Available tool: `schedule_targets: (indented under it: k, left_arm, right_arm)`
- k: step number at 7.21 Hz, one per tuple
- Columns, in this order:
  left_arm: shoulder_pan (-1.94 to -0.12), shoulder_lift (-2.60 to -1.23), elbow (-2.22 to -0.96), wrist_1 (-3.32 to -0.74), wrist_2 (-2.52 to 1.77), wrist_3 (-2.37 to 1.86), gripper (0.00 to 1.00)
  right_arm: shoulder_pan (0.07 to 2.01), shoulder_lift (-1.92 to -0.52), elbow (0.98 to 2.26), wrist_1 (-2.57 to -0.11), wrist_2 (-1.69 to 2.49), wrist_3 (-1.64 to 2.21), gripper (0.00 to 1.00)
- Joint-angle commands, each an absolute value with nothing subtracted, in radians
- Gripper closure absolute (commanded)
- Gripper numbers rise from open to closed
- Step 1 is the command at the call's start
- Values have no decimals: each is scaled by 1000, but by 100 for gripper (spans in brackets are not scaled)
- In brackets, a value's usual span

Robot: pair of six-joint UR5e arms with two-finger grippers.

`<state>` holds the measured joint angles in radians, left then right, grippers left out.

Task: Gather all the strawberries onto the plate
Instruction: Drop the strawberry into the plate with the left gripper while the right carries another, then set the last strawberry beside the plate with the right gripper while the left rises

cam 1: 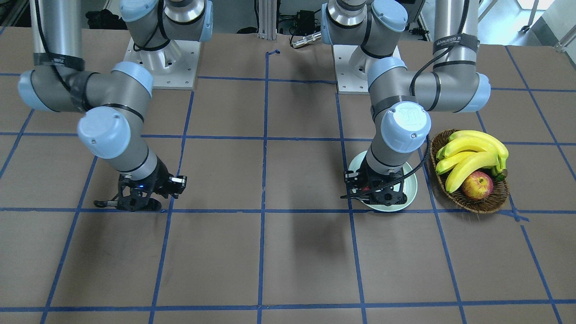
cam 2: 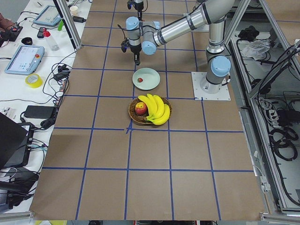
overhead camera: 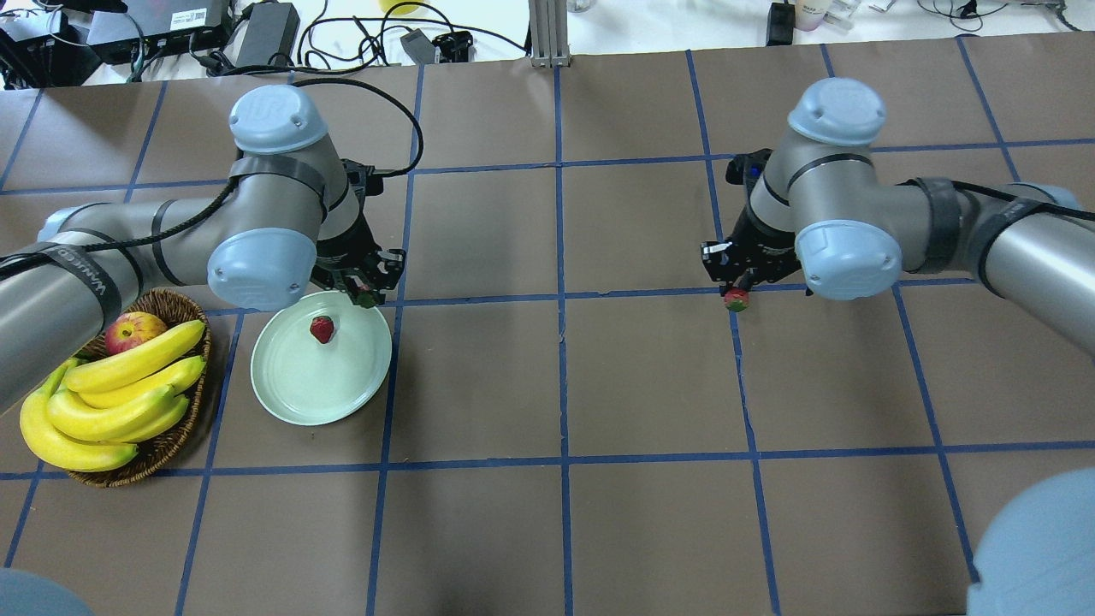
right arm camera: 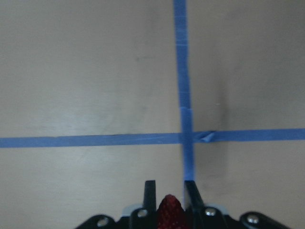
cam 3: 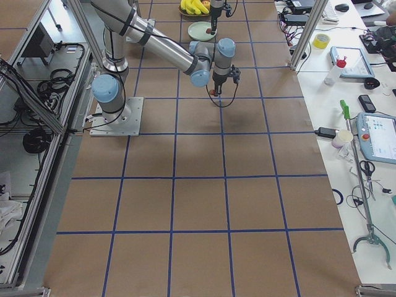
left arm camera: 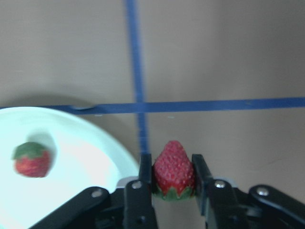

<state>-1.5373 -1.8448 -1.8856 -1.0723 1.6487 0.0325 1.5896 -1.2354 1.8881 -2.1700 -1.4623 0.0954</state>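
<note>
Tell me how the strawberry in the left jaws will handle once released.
The held strawberry is small between the jaws, so it is probably light. Its dimpled, seeded skin should give grip rather than slip. Its tapered cone shape suggests it may tip over or roll a little on the smooth plate.

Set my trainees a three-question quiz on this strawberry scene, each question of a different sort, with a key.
1. True or false: two strawberries lie on the plate.
2. The right gripper is: A open and empty; B shut on a strawberry; C resting on the plate.
3. Fill in: the apple lies in the ____.
Key: 1 false, only one strawberry lies there; 2 B; 3 wicker basket.
</note>
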Motion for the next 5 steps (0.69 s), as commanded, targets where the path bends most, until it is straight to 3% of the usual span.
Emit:
schedule_targets:
  k: [1, 2, 3, 4, 5]
  left_arm:
    - [-1439, -1819, -1999, -1074, 1690, 162, 100]
    - [-1387, -1818, -2020, -1031, 1681, 167, 100]
    - [-1375, -1818, -2025, -1031, 1684, 169, 70]
    - [-1364, -1821, -2025, -1032, 1686, 166, 20]
    - [-1364, -1821, -2017, -1034, 1689, 160, 2]
  right_arm:
    - [1779, -1146, 1794, -2210, -1390, 380, 100]
    - [1843, -1091, 1754, -2220, -1329, 400, 100]
    - [1892, -1041, 1715, -2255, -1301, 406, 100]
    - [1922, -1020, 1686, -2264, -1295, 428, 100]
    - [1945, -1014, 1686, -2266, -1295, 440, 99]
